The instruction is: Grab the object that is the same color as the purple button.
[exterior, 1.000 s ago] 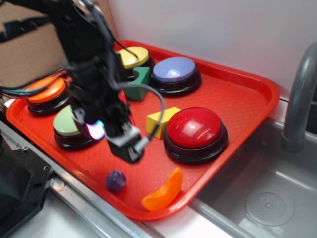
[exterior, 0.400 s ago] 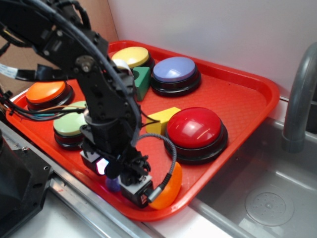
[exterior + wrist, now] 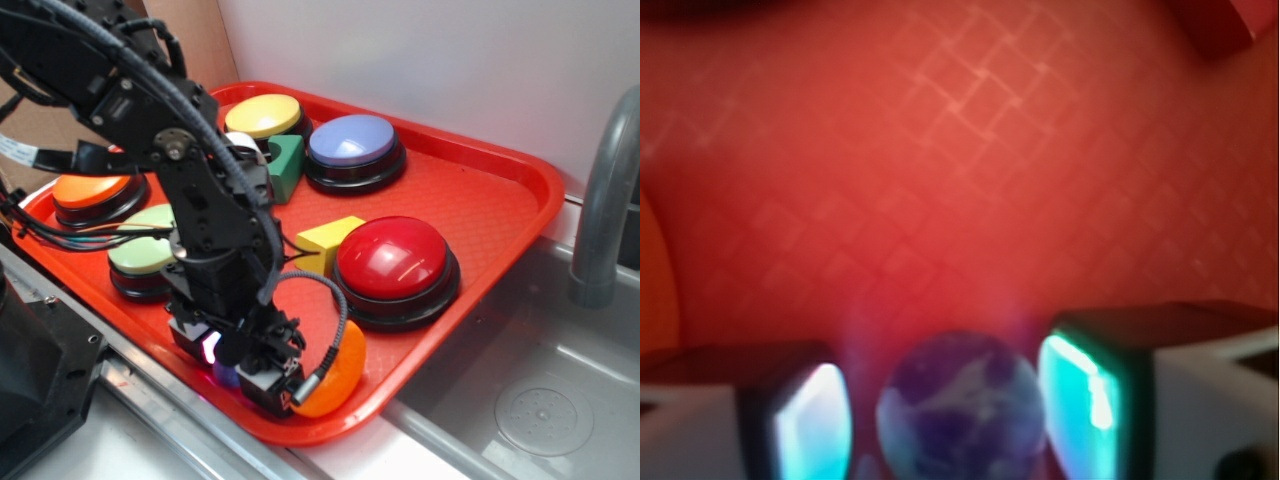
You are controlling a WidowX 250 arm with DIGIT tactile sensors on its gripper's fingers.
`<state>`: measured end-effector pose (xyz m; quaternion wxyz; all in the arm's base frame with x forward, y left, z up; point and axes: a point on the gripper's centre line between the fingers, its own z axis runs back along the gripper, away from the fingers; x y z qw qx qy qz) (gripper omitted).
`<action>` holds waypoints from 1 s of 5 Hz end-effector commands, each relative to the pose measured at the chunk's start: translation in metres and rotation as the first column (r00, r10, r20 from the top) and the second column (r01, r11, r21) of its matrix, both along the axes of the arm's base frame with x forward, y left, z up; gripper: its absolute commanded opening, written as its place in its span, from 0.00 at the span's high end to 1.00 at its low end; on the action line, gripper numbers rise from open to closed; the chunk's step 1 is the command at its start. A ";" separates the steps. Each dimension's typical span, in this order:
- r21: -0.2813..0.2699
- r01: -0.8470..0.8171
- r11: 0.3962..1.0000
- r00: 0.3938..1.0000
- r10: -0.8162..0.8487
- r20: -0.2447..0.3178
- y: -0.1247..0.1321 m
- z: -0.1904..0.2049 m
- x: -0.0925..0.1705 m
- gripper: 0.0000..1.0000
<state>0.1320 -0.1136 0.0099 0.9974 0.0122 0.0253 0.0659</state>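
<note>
The exterior view looks down at an angle from above the red tray (image 3: 480, 200), taking in all of it with the sink beyond its right edge. The wrist view sits very close to the tray floor (blurred by nearness), facing down between the fingertips (image 3: 1090, 390). Both views share the tray's near-edge patch.

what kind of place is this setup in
Probably a toy kitchen or sink-side robot test bench. A grey faucet rises over a sink basin beside a red tray holding big dome buttons, such as the purple button, and small toy pieces.
</note>
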 end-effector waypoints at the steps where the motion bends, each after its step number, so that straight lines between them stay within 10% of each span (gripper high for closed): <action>1: -0.014 0.034 0.999 0.999 -0.034 0.026 0.005 0.018 0.006 1.00; 5: -0.133 -0.063 0.989 0.951 0.100 0.293 0.059 0.190 0.059 1.00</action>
